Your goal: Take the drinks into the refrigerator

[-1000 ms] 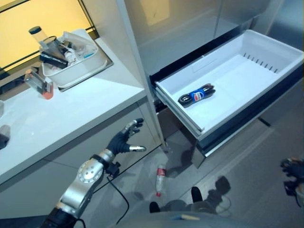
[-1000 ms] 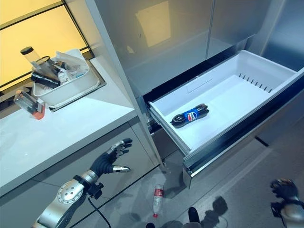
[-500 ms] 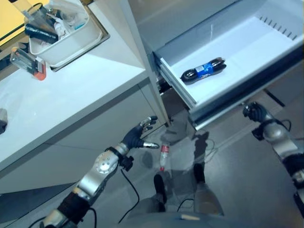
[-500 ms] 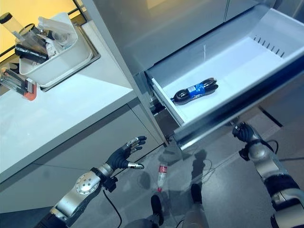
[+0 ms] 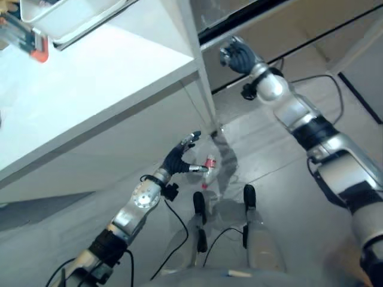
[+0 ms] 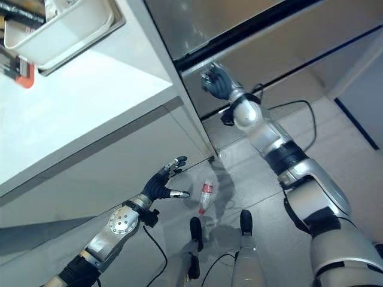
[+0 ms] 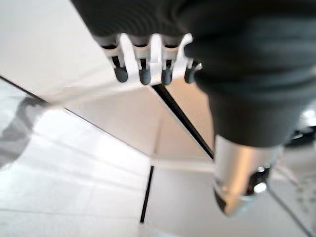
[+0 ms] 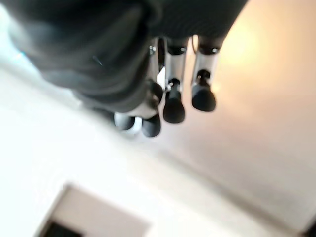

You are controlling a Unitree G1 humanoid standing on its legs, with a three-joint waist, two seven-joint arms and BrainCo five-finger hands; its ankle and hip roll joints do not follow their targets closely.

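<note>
Bottle (image 6: 205,195) lies on the grey floor (image 6: 365,179), not yet in the fridge (image 6: 251,54). Fridge front fills the upper centre, w/ the white counter (image 6: 78,113) to its left carrying a tray (image 6: 54,30) at the top edge.

Right hand (image 6: 216,82) is raised at the fridge front, well apart from the bottle; fingers look loosely curled, closed on nothing in its wrist view, and whether they touch the panel I can't tell.

Left hand (image 6: 163,182) hovers low, fingers spread, thumb out, empty. Bottle sits just beside it on the robot's right, thumb tip pointing at it, not touching.

Bottle's long axis runs roughly toward/away from the robot, red-labelled end farther away. Left hand is clearly nearer, so prob. the left does the pickup: shift sideways and close across the short axis.
</note>
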